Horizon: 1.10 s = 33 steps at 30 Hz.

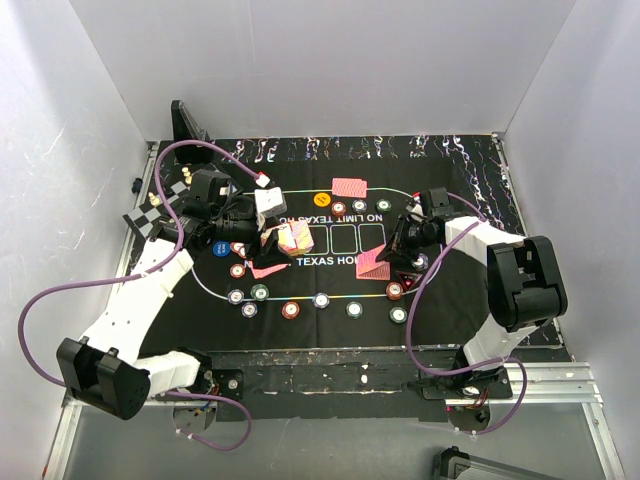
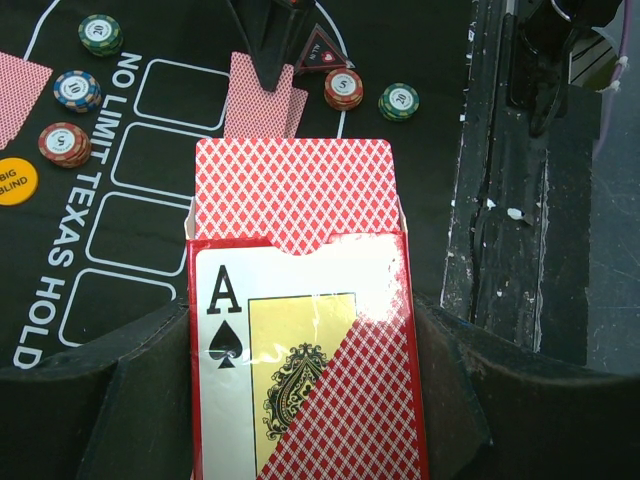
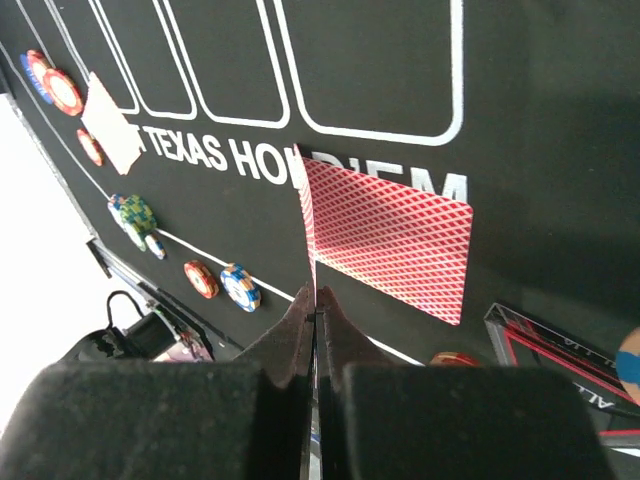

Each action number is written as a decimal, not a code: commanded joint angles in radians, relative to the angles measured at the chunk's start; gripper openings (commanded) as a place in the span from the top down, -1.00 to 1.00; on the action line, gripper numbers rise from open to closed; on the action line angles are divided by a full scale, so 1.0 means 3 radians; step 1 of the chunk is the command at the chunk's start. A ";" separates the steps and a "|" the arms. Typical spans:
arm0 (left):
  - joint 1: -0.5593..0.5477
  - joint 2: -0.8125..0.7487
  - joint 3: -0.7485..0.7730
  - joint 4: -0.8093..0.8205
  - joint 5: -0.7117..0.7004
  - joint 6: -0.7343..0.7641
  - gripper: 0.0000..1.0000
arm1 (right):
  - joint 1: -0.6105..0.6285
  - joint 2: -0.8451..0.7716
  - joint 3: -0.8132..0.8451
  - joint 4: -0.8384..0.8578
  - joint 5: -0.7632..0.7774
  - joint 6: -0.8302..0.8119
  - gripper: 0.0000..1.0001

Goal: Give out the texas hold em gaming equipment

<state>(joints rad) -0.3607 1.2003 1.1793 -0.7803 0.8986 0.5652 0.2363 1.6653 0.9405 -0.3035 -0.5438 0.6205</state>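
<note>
My left gripper (image 1: 285, 243) (image 2: 300, 330) is shut on an open card box (image 2: 300, 360) with an ace of spades on it. The red-backed deck (image 2: 295, 190) sticks out of its top. My right gripper (image 1: 397, 255) (image 3: 316, 295) is shut on one red-backed card (image 3: 306, 215), seen edge-on, standing over another card lying flat on the black poker mat (image 3: 395, 235). More cards lie at the far side (image 1: 350, 187) and near the left gripper (image 1: 268, 268). Several chips (image 1: 321, 299) ring the mat. The orange button (image 1: 321, 198) (image 2: 15, 182) and the dark triangular marker (image 2: 322, 50) lie on the mat.
A small chessboard (image 1: 150, 205) sits at the mat's left edge. A black stand (image 1: 185, 122) is at the back left. Grey walls close in the table on three sides. Purple cables (image 1: 40, 300) loop beside both arms.
</note>
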 commanded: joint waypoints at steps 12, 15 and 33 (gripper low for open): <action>0.0016 -0.0079 0.0139 0.0003 0.0149 0.0049 1.00 | 0.0020 -0.0310 0.0224 -0.0757 0.0784 -0.0217 0.14; 0.0016 -0.0064 0.0139 0.0009 0.0165 0.0044 1.00 | 0.0056 -0.0432 0.0347 -0.0890 0.0968 -0.0212 -0.04; 0.0016 -0.0105 0.0093 0.0019 0.0165 0.0003 1.00 | 0.0675 -0.0391 0.1406 -0.0426 -0.0155 0.0140 -0.46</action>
<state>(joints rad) -0.3611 1.2007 1.1793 -0.7856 0.9070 0.5648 0.4366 1.6569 1.3067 -0.5415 -0.3794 0.5953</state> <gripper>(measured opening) 0.646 0.660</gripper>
